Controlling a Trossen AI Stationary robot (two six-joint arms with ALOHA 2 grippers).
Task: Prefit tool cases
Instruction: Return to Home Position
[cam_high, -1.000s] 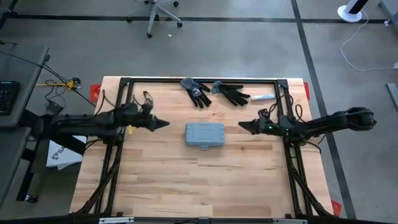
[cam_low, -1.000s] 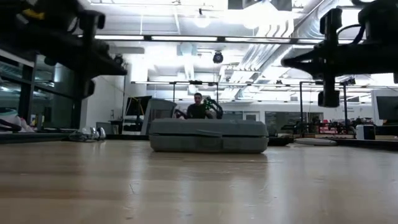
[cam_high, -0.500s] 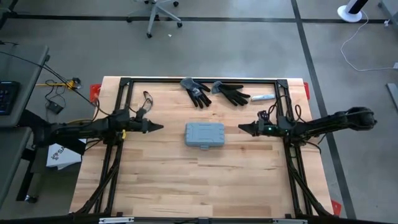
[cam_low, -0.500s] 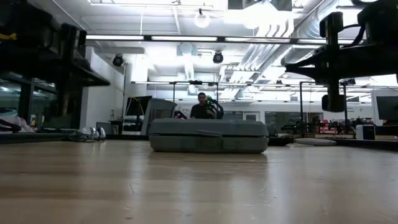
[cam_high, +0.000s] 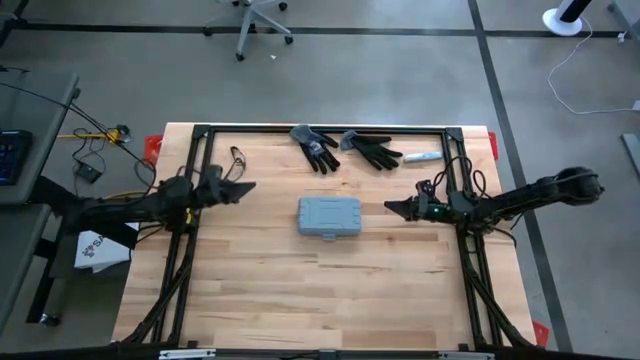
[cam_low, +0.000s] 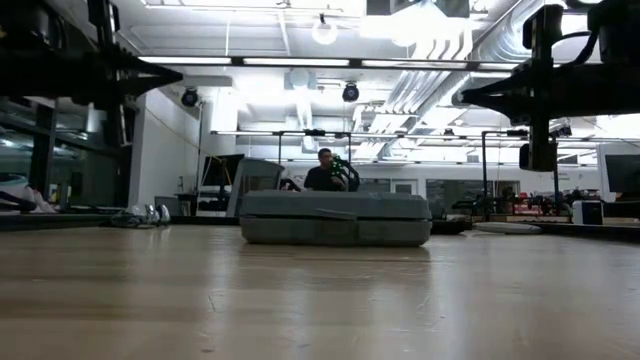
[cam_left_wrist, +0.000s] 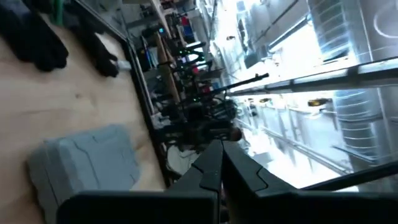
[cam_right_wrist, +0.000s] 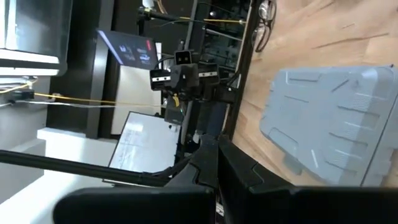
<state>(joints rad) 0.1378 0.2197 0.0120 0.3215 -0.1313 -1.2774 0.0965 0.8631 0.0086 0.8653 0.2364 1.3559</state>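
Observation:
The grey-blue tool case (cam_high: 329, 216) lies shut and flat on the middle of the wooden table, its small latch tab (cam_high: 327, 237) toward the near edge. It also shows in the low view (cam_low: 335, 218) and in both wrist views (cam_left_wrist: 87, 165) (cam_right_wrist: 336, 118). My left gripper (cam_high: 250, 187) hovers shut above the table, well to the left of the case. My right gripper (cam_high: 389, 209) hovers shut to the right of the case, pointing at it with a gap between. Neither touches anything.
Two black gloves (cam_high: 316, 147) (cam_high: 372, 150) lie near the far edge, with a small pale object (cam_high: 422, 157) to their right and a thin looped item (cam_high: 238, 157) to their left. Black frame rails (cam_high: 190, 250) run along both sides. A person (cam_low: 322, 172) sits in the room beyond.
My left gripper has drawn back from the case toward the table's left edge, then swung a little toward the far edge and risen. The right gripper has stayed nearly in place. The case has not moved.

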